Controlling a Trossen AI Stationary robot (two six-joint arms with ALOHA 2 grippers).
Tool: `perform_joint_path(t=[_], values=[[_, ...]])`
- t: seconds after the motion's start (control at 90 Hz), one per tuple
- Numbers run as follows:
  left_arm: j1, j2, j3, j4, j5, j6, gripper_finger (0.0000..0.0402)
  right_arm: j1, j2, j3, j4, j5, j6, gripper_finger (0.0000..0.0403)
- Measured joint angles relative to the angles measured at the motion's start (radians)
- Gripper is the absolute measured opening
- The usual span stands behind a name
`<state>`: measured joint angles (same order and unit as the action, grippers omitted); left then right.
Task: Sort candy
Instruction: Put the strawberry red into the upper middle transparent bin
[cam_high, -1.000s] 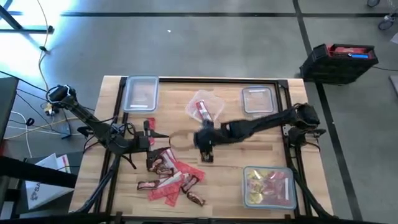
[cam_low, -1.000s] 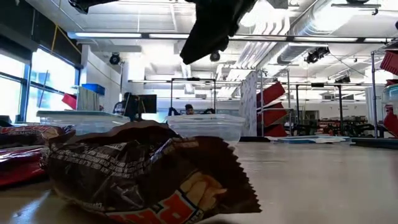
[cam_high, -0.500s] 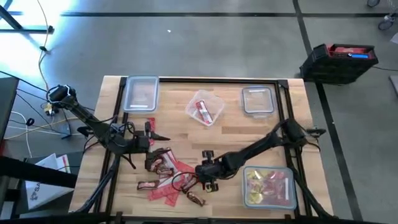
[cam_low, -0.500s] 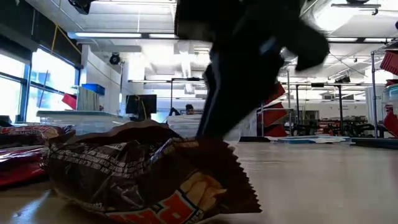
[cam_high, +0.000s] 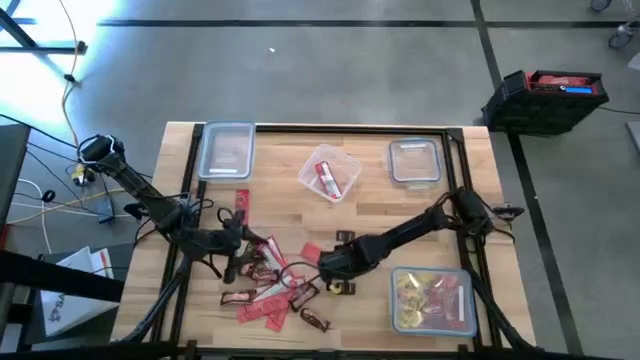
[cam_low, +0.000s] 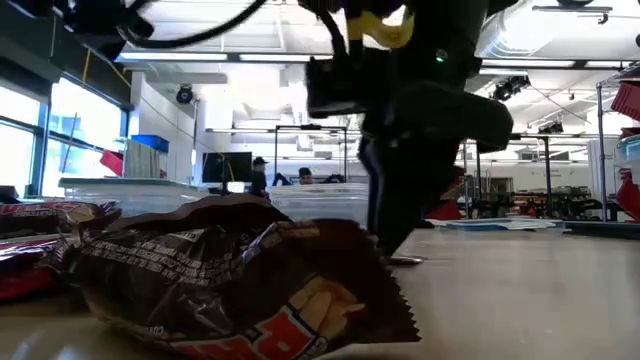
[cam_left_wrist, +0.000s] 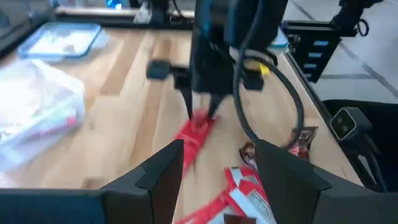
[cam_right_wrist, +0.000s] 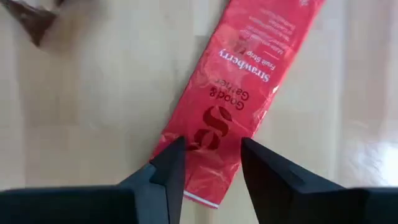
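Wooden table (cam_high: 400, 215) held the candy pile at its near left. Right gripper (cam_right_wrist: 208, 162) stood over a red packet (cam_right_wrist: 239, 81), jaws apart across its narrow end, long axis running away; left gripper (cam_left_wrist: 217, 165), also parted, waited nearby.

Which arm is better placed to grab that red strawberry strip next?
The right. Its gripper is already down over the red strawberry strip, open fingers straddling the end. The left gripper hovers farther back, open, over the candy pile.
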<state>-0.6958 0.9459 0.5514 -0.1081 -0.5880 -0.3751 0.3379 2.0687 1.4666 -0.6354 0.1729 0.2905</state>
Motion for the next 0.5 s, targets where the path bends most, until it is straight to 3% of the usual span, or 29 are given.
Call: perform_joint_path(t=[0.133, 0.322, 0.5], values=[[0.000, 0.000, 0.000, 0.001, -0.001, -0.014, 0.0183, -0.008, -0.038, 0.007, 0.307, -0.019, -0.083, 0.0124], [0.001, 0.000, 0.000, 0.001, -0.029, -0.009, 0.0183, -0.008, 0.024, 0.004, 0.696, -0.126, -0.170, 0.0124], [0.002, 0.000, 0.000, 0.001, -0.071, -0.008, 0.0183, -0.021, 0.137, 0.003, 0.829, -0.161, -0.137, 0.0124]])
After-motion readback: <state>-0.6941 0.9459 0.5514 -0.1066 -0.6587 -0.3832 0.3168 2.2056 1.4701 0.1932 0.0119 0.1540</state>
